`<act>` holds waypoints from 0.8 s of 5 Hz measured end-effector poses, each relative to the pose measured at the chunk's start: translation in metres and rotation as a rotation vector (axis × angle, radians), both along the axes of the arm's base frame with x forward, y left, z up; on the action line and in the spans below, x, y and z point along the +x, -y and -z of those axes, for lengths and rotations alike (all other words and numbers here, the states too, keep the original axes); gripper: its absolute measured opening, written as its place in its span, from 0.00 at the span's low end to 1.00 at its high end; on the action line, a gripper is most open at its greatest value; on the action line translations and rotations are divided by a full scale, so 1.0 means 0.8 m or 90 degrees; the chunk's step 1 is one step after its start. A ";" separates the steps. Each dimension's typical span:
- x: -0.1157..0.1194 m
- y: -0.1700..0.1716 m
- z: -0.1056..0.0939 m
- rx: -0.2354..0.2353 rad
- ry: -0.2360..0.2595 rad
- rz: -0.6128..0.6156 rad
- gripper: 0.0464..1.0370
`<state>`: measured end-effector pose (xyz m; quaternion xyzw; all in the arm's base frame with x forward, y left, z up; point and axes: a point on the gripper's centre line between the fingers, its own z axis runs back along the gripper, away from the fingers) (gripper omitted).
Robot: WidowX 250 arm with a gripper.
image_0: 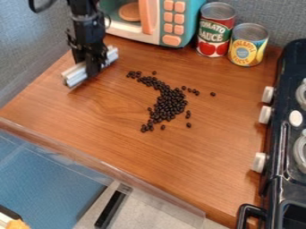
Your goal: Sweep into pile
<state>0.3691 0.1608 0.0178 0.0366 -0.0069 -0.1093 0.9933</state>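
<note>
My tool (94, 62) hangs over the upper left part of the wooden table (113, 127), and it is holding a ridged silver bar (74, 76) (my broom for the job, you might say). The bar sticks out on both sides of my grip, slanting from lower left to upper right in the view. I cannot tell whether its underside touches the wood.

The dark beans (169, 103) lie on the table to the right of the bar and apart from it. They make a crooked band: a thin trail at the upper left, a thick clump in the middle, and a narrower tail running down and to the left. A few loose ones sit just off the clump's right side and below it, and one stray bean (213, 94) lies farther out to the right.

At the back of the table stands a teal and white toy microwave (192, 20) with orange buttons. Just beside it are a red can (215, 30) and a yellow and blue can (247, 46), both upright and close together. Along the right edge of the view is a black toy stove (276, 172) with white knobs (265, 115) facing the beans (three on that side).
</note>
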 end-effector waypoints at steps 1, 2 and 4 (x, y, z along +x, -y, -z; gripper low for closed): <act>0.006 0.008 0.002 0.012 0.010 0.002 0.34; 0.013 0.023 0.006 0.016 0.016 0.009 0.34; 0.015 0.066 0.010 0.007 0.021 0.031 0.34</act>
